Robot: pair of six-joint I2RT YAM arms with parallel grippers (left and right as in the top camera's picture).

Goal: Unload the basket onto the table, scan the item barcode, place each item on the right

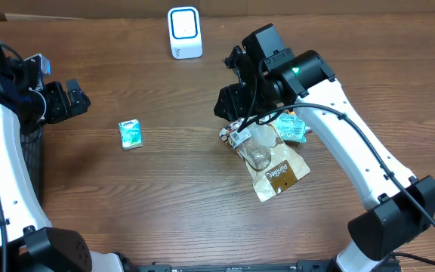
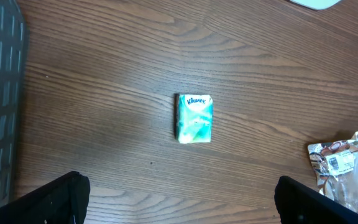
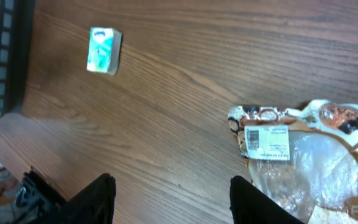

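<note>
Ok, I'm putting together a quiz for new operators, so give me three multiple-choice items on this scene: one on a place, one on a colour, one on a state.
1. Seen from overhead, where does the Kleenex pack lie from the brown snack bag?
A. left of it, apart
B. on top of it
C. right of it

2. The small box at the table's far edge is:
A. black
B. white with a blue outline
C. red

3. The left tool is:
A. shut on the pack
B. shut on the bag
C. open and empty

Answers: A, bare wood separates them; B, plain overhead; C, its fingers stand wide apart over bare table.
</note>
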